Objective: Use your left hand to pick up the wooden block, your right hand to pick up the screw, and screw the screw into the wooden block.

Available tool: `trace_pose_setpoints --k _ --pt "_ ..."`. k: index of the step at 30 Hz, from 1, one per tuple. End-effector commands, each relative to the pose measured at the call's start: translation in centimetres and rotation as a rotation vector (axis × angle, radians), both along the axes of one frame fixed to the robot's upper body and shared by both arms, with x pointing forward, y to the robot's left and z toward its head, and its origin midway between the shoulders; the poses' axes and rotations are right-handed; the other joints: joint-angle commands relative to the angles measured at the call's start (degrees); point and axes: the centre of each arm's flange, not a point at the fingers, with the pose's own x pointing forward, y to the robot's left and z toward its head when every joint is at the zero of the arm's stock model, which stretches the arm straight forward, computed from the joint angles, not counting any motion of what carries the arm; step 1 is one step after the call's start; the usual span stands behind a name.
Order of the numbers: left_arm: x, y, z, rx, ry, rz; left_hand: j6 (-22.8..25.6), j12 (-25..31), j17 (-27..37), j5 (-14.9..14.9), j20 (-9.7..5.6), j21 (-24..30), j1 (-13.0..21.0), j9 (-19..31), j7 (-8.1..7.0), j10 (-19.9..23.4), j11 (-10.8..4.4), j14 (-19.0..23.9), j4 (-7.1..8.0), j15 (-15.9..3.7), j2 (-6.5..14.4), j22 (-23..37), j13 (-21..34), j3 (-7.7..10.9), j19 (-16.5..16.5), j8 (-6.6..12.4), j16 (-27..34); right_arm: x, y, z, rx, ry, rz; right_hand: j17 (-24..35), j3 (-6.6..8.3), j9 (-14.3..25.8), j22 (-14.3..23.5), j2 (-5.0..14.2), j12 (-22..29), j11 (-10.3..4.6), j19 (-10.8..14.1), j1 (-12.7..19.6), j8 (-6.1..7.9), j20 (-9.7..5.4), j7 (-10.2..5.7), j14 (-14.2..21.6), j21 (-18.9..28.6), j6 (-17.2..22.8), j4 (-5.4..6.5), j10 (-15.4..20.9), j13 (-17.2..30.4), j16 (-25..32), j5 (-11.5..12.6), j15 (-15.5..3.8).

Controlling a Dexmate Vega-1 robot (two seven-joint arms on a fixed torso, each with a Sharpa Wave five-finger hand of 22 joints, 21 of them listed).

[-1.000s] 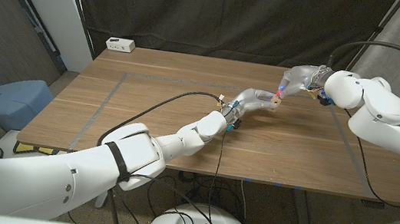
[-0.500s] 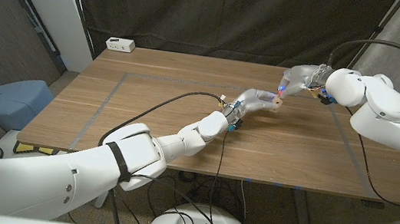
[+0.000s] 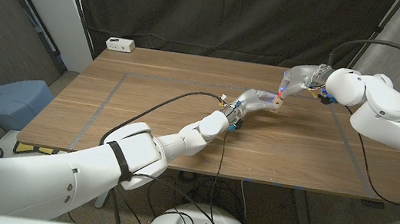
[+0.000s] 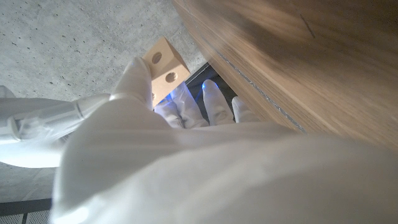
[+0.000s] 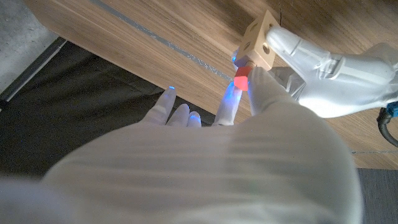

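My left hand [image 3: 252, 101] holds the pale wooden block [image 3: 275, 100] just above the table's far middle. In the left wrist view the block [image 4: 165, 65] shows two round holes above my left hand's fingers [image 4: 140, 78]. My right hand [image 3: 298, 80] reaches in from the right and meets the block. In the right wrist view its thumb and a finger [image 5: 244, 79] pinch a red piece, with blue light on the finger, against one face of the block [image 5: 260, 42]. My left hand [image 5: 323, 71] grips the block's other side. The screw is held between the pinching fingertips.
A white power strip [image 3: 121, 43] lies at the table's back left corner. A black cable [image 3: 174, 99] runs along my left arm over the table. Grey tape lines [image 3: 109, 94] mark the wood. A blue seat [image 3: 14, 100] stands left of the table.
The right arm's upper part has barely moved. Both hands stay together at the block.
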Motion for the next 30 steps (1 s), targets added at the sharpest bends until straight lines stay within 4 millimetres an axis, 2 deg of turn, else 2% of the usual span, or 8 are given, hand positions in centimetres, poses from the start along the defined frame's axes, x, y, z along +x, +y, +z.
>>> trace_pose_setpoints --k 1,30 --pt "0.13 -0.02 0.1 0.002 0.005 0.006 0.8 0.2 0.2 0.4 0.04 0.4 -0.8 0.2 -0.25 0.6 -0.04 0.5 1.65 -6.27 2.4 0.2 0.1 1.97 0.4 0.46 -0.1 0.48 -0.04 -0.3 0.01 0.002 0.002 0.1 0.31 0.3 0.2 0.62 0.5 0.04 0.5 0.2 0.64 -0.06 0.14 0.6 0.4 0.6 -0.01 0.9 0.0 0.4 0.0 -0.44" --pt "-0.01 -0.02 0.17 0.003 -0.01 0.006 0.7 0.2 0.4 0.3 -0.05 0.4 -0.5 0.2 -0.52 0.5 -0.08 0.2 1.37 -6.35 2.3 0.2 0.1 1.96 0.3 0.45 0.0 0.34 -0.31 -0.4 0.034 -0.035 0.0 0.3 -0.29 0.7 0.1 1.41 1.4 -0.07 2.5 -0.3 2.66 -1.01 1.23 2.4 0.9 3.6 0.33 3.3 0.0 1.2 -0.1 -1.45"
